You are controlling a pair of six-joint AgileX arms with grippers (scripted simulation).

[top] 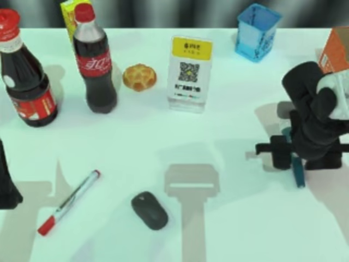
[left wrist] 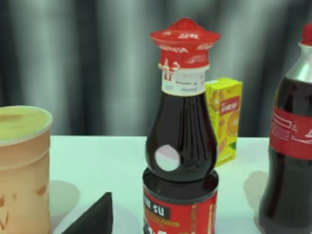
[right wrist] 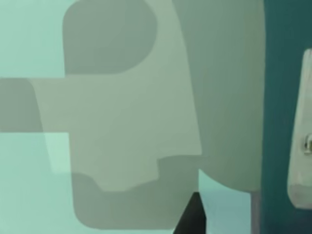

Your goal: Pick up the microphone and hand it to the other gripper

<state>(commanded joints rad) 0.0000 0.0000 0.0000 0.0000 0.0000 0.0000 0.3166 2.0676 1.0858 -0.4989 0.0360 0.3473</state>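
Pale table, right gripper over microphone; white switch strip wrist-view only; fingers' spread untellable.

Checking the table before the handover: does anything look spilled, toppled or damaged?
Nothing stands out. The soy sauce bottle and cola bottle stand upright; the marker pen just lies flat. The right gripper is over the microphone; the left gripper sits at the left edge.

- The microphone is mostly hidden under the right gripper; only its grey head and parts of its teal body show.
- The left arm is cut off by the table's left edge.
- The orange carton at far right is cropped.
- The right wrist view crops the microphone body.
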